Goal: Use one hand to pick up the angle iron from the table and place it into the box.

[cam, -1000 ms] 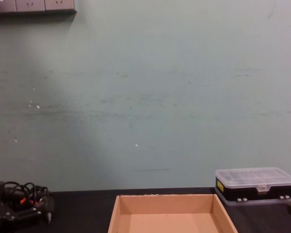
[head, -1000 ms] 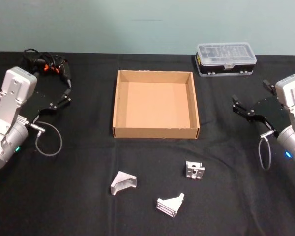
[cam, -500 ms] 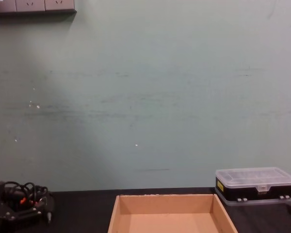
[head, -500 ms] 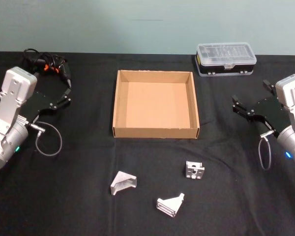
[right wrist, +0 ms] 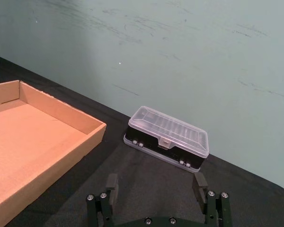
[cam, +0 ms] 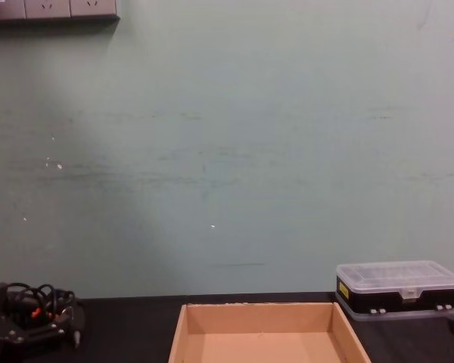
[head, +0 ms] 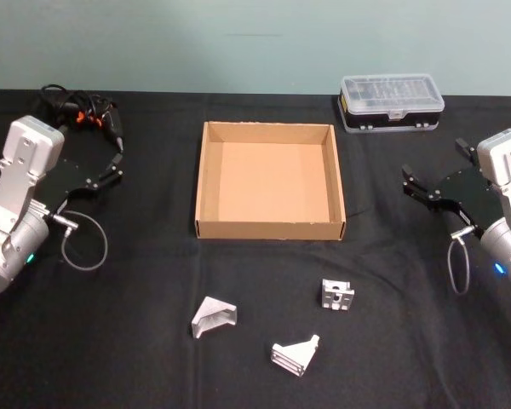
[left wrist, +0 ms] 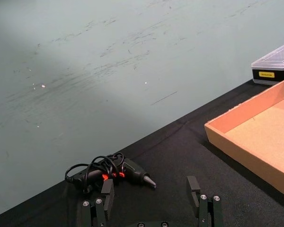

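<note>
Three silver angle irons lie on the black table in front of the box: one at the left, one at the right and one nearest me. The tan cardboard box sits in the middle, and its rim shows low in the chest view. My left gripper hovers open at the left, away from the irons. It appears in its own wrist view with nothing between its fingers. My right gripper hovers open at the right, also holding nothing.
A black plastic case with a clear lid stands at the back right, behind the box's far corner. A black tool with coiled cables and orange marks lies at the back left. A grey cable loops beside the left arm.
</note>
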You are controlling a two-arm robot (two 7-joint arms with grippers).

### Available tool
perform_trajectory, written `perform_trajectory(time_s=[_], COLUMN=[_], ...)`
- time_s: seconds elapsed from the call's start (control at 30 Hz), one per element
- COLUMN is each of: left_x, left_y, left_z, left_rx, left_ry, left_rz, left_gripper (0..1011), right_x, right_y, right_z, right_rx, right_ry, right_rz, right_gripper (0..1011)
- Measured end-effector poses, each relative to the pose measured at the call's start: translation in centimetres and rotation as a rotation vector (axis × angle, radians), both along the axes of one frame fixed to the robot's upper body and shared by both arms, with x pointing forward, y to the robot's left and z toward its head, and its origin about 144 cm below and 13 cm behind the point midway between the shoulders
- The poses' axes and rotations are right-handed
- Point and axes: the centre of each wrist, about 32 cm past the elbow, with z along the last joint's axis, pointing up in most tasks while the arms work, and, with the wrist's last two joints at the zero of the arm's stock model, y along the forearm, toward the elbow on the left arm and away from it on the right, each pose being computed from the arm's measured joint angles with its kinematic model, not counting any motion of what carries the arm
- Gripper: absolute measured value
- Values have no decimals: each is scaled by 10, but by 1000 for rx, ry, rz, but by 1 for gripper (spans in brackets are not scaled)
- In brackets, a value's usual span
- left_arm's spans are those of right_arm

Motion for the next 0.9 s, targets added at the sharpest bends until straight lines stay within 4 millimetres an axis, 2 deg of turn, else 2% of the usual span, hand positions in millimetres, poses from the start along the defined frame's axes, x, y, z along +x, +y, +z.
perform_trajectory(time_s=[0.43,0.57,0.9], left_x=[0,0,0], left_y=[0,0,0], left_z=[0,0,0], left_rx=[0,0,0], left_ry=[0,0,0], left_rz=[0,0,0], left_gripper=[1000,1000,1000], right_x=[0,-4,-19], right_y=[-2,-4,-10], right_z=[4,12,50], right_rx=[-4,15,55], right_ry=[-16,-28,-19], right_rz=[2,20,153], right_gripper=[1004,1004,1004])
